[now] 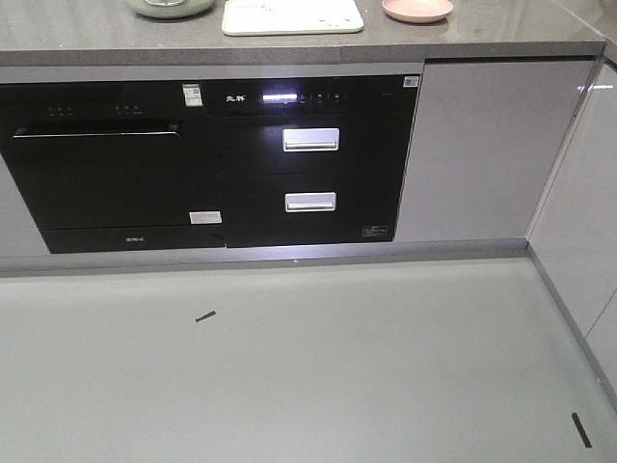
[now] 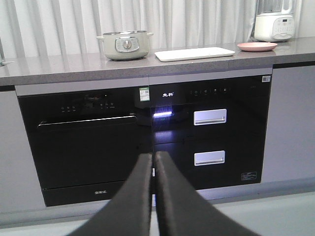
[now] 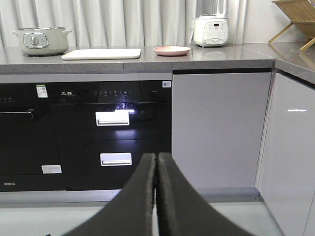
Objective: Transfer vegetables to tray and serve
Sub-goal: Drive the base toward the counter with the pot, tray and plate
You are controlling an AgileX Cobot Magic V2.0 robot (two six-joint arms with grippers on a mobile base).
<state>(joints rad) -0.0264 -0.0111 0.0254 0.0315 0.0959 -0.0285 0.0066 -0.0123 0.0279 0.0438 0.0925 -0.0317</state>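
The cream-white tray [image 1: 292, 15] lies flat on the grey countertop, also in the left wrist view [image 2: 195, 53] and the right wrist view [image 3: 101, 53]. No lettuce leaves show in any view. My left gripper [image 2: 153, 156] is shut and empty, held low in front of the black appliances, far from the counter. My right gripper [image 3: 157, 156] is shut and empty, also low and well back from the counter. Neither gripper shows in the front view.
A pale green pot [image 2: 125, 45] stands left of the tray; a round pink plate [image 3: 171, 50] lies right of it, then a white blender [image 3: 210, 24]. Black built-in appliances [image 1: 212, 164] and white cabinets [image 1: 477, 145] sit below the counter. A wooden rack [image 3: 295, 19] stands far right.
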